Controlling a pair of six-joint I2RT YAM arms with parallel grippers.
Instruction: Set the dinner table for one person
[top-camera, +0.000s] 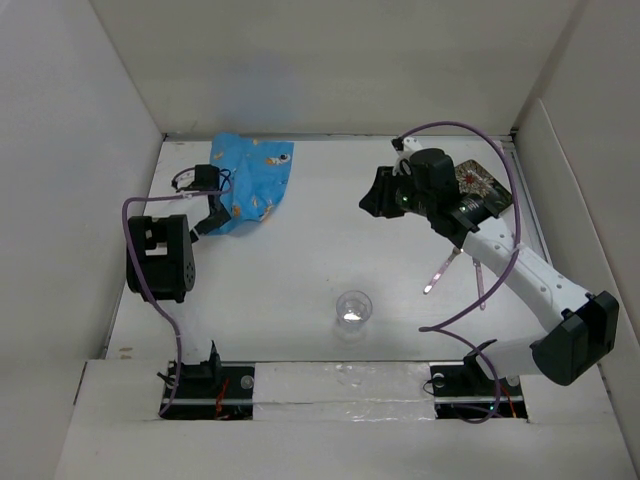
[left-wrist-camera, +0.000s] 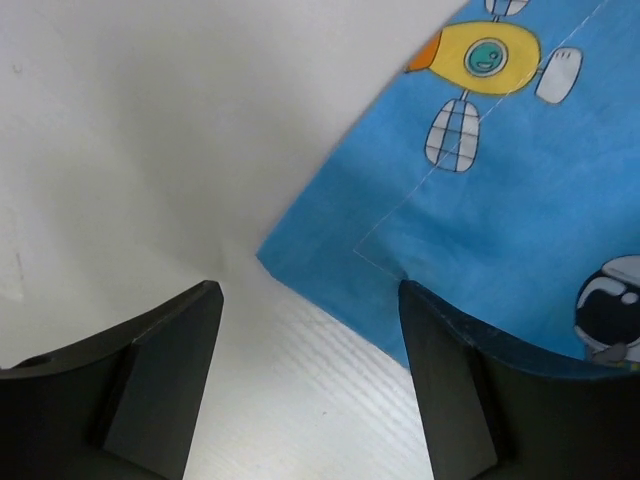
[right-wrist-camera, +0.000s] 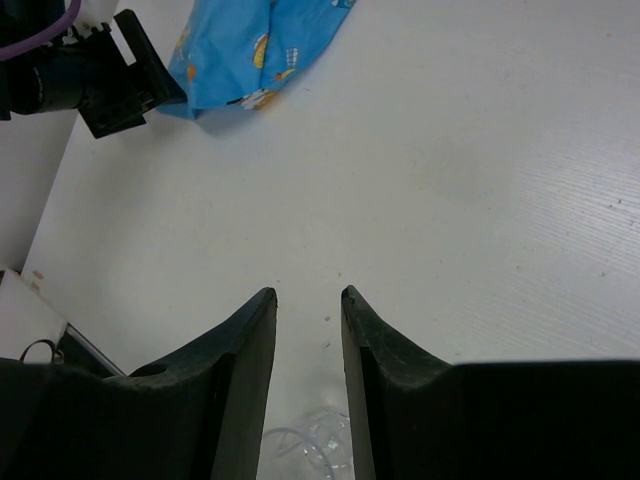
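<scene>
The left gripper (left-wrist-camera: 310, 300) stood with its jaws wide apart and empty, low over the table (top-camera: 330, 230), with the near corner of the blue cloth mat (left-wrist-camera: 500, 200) lying between the fingers; in the wrist view one finger covered part of the mat's edge. The right gripper (right-wrist-camera: 308, 295) hung over the table right of centre, a narrow gap between its fingers, holding nothing. The table was a large, flat, matte white rectangle with faint grain lines at close range, and plain white wall panels (top-camera: 330, 60) enclosed it on three sides. On it lay the mat at far left, crumpled, printed with a yellow cartoon rocket (left-wrist-camera: 485, 55) and an astronaut helmet (left-wrist-camera: 612, 300). A clear cup (top-camera: 352, 310) stood near the front centre. Two slim pale-pink sticks (top-camera: 441, 272), too small to identify, lay beside the right arm, and a dark patterned flat item (top-camera: 485, 185) lay at far right.
</scene>
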